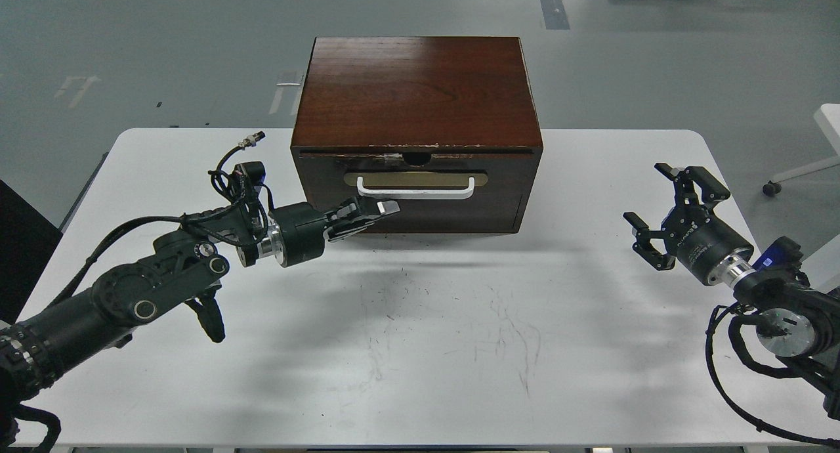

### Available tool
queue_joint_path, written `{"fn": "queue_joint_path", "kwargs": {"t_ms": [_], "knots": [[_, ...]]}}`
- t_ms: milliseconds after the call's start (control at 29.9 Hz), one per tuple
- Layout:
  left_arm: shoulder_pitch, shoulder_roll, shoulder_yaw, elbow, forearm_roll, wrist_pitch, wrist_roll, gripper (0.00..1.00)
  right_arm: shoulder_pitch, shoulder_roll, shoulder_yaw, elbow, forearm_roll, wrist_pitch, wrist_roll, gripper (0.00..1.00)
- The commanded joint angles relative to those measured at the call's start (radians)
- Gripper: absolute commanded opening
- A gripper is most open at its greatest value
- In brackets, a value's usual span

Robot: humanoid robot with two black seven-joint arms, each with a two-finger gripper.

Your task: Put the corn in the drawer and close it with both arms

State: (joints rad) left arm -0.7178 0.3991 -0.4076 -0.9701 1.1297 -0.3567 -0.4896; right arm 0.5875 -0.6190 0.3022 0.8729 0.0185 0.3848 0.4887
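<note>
The drawer [417,192] sits shut, or very nearly so, in the front of a dark wooden box [416,92] standing at the middle of the far edge of the white table [420,348]. Its white bar handle [415,189] runs across a tan plate just under the chipped top edge. The corn is nowhere in view — whether it already lies inside cannot be told.

The left gripper [371,215] reaches to the drawer front at the handle's left end, its fingers drawn close together with nothing clearly between them; whether a fingertip touches the bar is hard to say. The right gripper [669,207] hovers near the table's right edge, well apart from the box, its fingers spread wide and empty.

The drawer looks stiff and fairly solid, likely to slide on plain wooden runners — so a one-sided push may skew it. The bar handle is the sound place to hook or grip, near its middle
</note>
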Motion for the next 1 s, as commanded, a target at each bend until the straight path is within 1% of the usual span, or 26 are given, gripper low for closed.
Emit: {"fn": "queue_joint_path", "kwargs": {"t_ms": [0,167,501,635,702,735,835,869,902,936,969], "knots": [[0.000,0.003,0.001,-0.004,0.001,-0.007,0.001,0.00,0.000,0.001,0.000,-0.002,0.000,0.000,0.000,0.98],[-0.028,0.001,0.003,0.007,-0.014,-0.010,0.001,0.00,0.000,0.001,0.000,0.000,0.000,0.000,0.000,0.98],[-0.034,-0.003,0.003,0.028,-0.028,-0.014,0.001,0.00,0.000,-0.005,0.002,0.001,0.000,0.002,0.000,0.98],[-0.028,0.017,0.003,0.007,-0.028,-0.065,0.001,0.00,0.000,-0.005,0.002,0.006,0.000,0.002,0.000,0.98],[-0.020,0.043,0.001,-0.036,-0.030,-0.109,0.001,0.00,0.000,-0.007,0.003,0.006,0.000,0.002,0.000,0.98],[-0.014,0.085,0.000,-0.074,-0.040,-0.132,0.001,0.00,0.000,-0.008,0.003,0.006,0.000,0.002,0.000,0.98],[0.012,0.170,-0.007,-0.178,-0.118,-0.132,0.001,0.00,-0.001,-0.021,0.003,0.006,0.000,0.003,0.000,0.98],[0.017,0.185,-0.011,-0.200,-0.140,-0.132,0.001,0.04,-0.001,-0.021,0.003,0.006,0.000,0.003,0.000,0.98],[0.023,0.202,-0.011,-0.220,-0.162,-0.132,0.001,0.14,-0.001,-0.021,0.003,0.006,0.000,0.003,0.000,0.98],[0.034,0.236,-0.016,-0.252,-0.215,-0.132,0.001,0.41,-0.001,-0.021,0.003,0.006,0.000,0.003,0.000,0.98],[0.038,0.253,-0.017,-0.265,-0.244,-0.132,0.001,0.61,-0.001,-0.021,0.003,0.006,0.000,0.003,0.000,0.98]]}}
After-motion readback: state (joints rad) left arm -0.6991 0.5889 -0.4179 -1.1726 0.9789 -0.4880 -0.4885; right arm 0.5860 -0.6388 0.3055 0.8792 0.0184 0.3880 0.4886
